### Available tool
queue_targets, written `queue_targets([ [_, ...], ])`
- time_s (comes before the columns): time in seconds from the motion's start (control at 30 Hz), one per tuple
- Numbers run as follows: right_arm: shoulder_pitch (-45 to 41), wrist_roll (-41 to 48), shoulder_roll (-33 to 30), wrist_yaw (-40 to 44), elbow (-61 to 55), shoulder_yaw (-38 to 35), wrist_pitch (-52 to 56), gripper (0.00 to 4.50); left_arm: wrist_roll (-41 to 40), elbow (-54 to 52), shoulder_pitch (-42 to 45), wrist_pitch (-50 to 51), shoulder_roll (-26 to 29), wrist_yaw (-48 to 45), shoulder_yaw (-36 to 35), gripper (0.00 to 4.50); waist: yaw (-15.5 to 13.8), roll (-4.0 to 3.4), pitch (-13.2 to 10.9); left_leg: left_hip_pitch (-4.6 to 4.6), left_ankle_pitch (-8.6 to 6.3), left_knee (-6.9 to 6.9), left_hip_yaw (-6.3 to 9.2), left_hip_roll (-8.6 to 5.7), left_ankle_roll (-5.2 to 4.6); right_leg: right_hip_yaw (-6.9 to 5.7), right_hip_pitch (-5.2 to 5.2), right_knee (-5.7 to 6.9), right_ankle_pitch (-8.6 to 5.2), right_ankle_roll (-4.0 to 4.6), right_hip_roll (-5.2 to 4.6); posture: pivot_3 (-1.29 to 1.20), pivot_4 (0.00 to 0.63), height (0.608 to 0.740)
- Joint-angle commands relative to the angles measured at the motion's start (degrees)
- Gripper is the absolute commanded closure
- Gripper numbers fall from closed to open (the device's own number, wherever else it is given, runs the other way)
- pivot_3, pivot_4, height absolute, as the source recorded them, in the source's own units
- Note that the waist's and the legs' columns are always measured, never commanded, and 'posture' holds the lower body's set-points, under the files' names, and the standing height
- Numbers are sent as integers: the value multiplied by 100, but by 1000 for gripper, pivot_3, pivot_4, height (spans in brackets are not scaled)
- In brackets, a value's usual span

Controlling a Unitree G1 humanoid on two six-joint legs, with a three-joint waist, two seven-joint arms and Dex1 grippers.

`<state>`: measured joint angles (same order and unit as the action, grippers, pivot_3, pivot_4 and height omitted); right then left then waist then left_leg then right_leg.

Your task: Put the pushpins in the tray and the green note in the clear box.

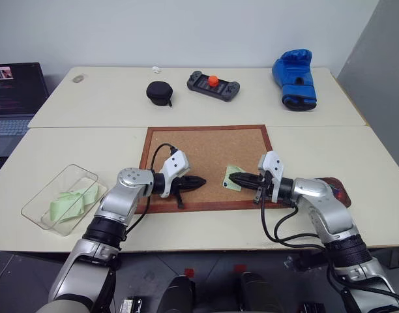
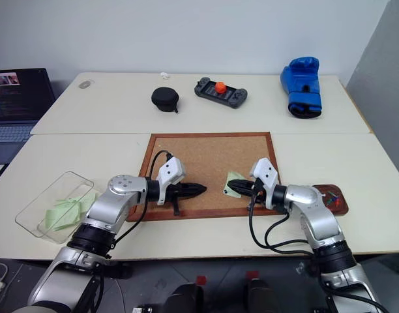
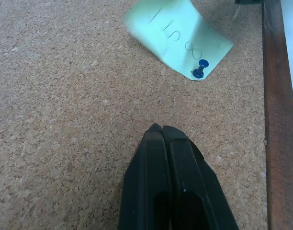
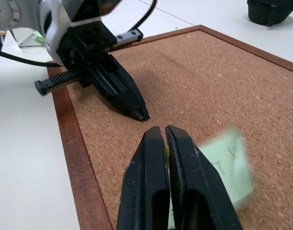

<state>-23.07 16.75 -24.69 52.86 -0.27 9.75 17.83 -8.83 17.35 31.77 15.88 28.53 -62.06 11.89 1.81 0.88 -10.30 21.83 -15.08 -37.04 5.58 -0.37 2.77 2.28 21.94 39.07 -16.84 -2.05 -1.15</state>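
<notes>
The green note [image 3: 177, 36] lies near the front right of the corkboard [image 1: 206, 147], with a blue pushpin [image 3: 200, 69] stuck through one corner. My right gripper [image 4: 159, 129] hovers just over the note's edge, shut on a tiny yellow pushpin [image 4: 166, 152] that shows as a sliver between the fingers. My left gripper [image 1: 201, 182] is shut and empty, low over the cork, pointing at the note from a short way off. The dark red-brown tray [image 2: 333, 197] sits right of the board beside my right forearm, with small coloured pins in it. The clear box [image 1: 62, 199] stands at the front left.
Light-green paper strips [image 1: 72, 201] lie inside the clear box. On the far table are a black pouch [image 1: 159, 92], a game controller [image 1: 213, 85] and a blue boxing glove [image 1: 295, 78]. A laptop [image 1: 14, 94] stands at the far left.
</notes>
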Motion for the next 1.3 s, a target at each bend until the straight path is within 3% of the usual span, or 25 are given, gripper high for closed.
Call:
queue_targets([
  [0.03,23,142,-88,-71,-334,-247,106,4432,118,-1,-93,68,16,-28,126,4500,0,0,0,0,0,0,0,0,0,0,0,0,0,0,0,0,150,740],
  [0.23,263,134,-384,-474,-837,-734,381,4432,119,-51,-135,74,43,-36,129,4500,-7,0,0,1,0,0,1,0,0,0,0,0,0,0,-1,0,150,740],
  [0.37,716,246,-662,-1007,-1338,-1469,847,4432,114,-86,-172,74,69,-38,122,4500,-12,0,0,4,0,2,6,2,0,-1,1,-1,0,0,-3,0,150,740],
  [0.5,1348,399,-622,-2051,-1795,-2684,1643,4432,126,-1,-147,33,36,-17,125,4500,-12,0,0,5,0,5,6,2,0,0,1,-2,0,0,-2,0,150,740],
  [0.6,1711,517,-522,-2399,-2065,-3031,1976,4432,125,47,-119,10,12,-43,142,4500,-13,-3,2,3,0,4,2,2,0,4,0,-1,0,0,-3,0,150,740],
  [0.87,2145,529,-107,-3213,-2272,-3320,2467,4432,181,328,105,-120,-52,-149,210,4500,-7,-8,5,-6,0,2,-16,-1,-1,3,-12,-1,0,-1,-1,0,150,740],
  [1.3,2105,537,-140,-3574,-1972,-3505,2455,4432,209,340,87,-159,-19,-220,197,4500,-4,-8,5,-5,0,4,-28,-2,-2,3,-12,-2,0,-2,-1,0,150,740],
])
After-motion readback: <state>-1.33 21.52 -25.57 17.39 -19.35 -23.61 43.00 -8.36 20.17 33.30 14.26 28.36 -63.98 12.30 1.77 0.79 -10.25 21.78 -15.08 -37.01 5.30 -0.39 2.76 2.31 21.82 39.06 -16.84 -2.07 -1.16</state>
